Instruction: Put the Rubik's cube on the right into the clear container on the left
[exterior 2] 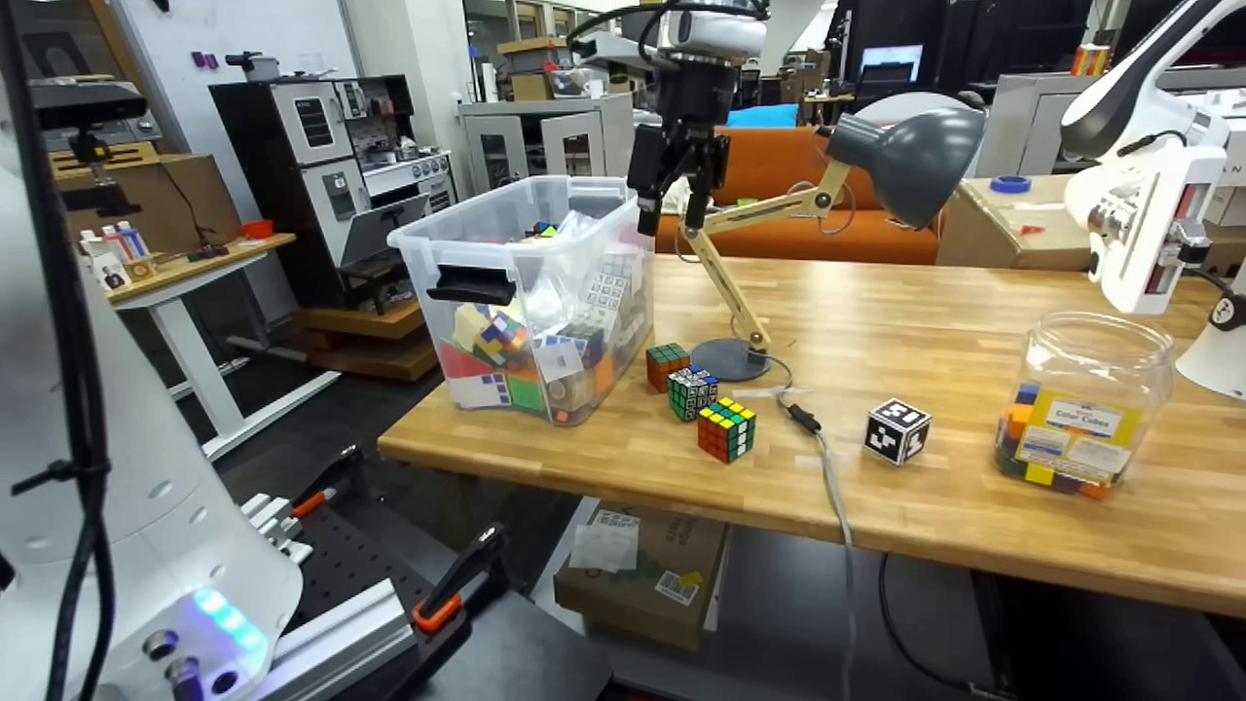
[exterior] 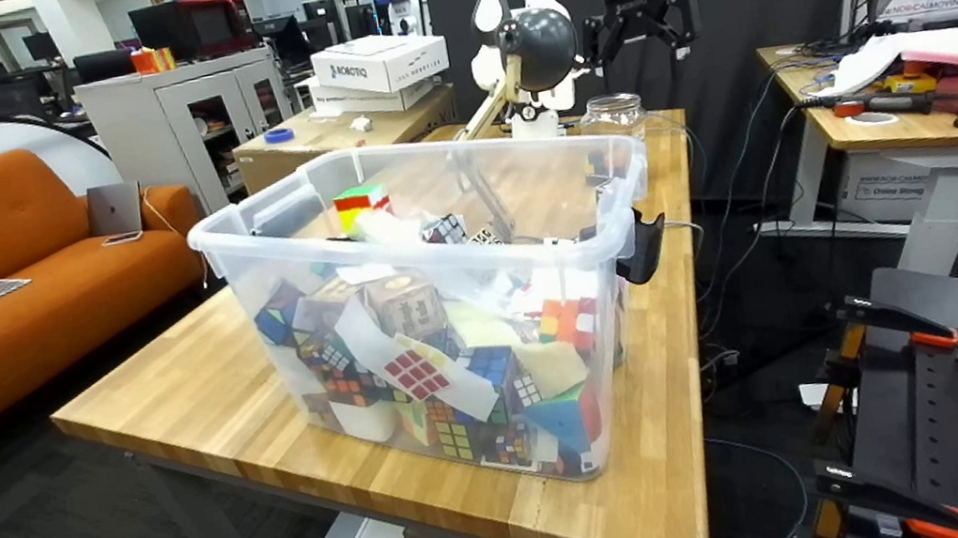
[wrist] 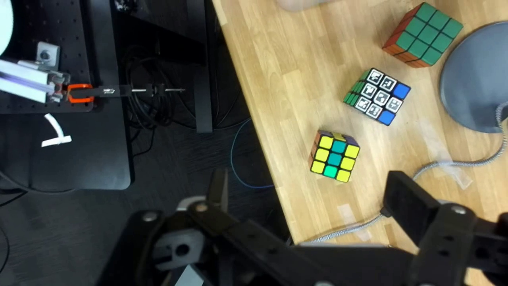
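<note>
Well below the hand, which is spread apart, the yellow-topped Rubik's cube sits on the table.

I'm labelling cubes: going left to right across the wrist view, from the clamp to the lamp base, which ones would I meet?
Clamp, yellow-and-green-topped cube, cube with patterned and blue squares, green-topped cube, lamp base.

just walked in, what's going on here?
The Panda arm has a cube to load but hasn't grabbed it: its claw hangs open and empty in the air. On the table sit a green-topped cube, a blue-cornered cube, a yellow-and-teal cube and a black-and-white cube. One of them, can't tell which, should go into the clear container, which already holds a pile of cubes.
</note>
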You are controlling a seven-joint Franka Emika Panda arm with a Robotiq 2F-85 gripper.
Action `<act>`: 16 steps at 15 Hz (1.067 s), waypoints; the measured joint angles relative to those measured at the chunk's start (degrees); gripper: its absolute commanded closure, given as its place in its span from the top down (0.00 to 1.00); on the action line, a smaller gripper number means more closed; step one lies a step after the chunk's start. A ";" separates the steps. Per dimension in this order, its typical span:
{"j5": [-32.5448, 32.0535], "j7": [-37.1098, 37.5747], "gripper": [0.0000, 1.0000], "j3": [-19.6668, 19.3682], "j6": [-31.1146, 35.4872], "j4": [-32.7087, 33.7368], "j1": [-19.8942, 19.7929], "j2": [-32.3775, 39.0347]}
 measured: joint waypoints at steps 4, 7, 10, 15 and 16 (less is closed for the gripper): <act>8.69 -2.44 1.00 -1.49 2.59 2.20 -1.13 6.18; 13.29 -3.88 1.00 -2.24 2.78 4.17 -2.57 11.55; 13.34 -3.75 1.00 -3.09 2.79 5.94 -2.98 15.26; 13.34 -3.47 1.00 -3.05 2.68 6.61 -2.88 15.19; 13.34 -3.47 1.00 -3.05 2.68 6.61 -2.88 15.19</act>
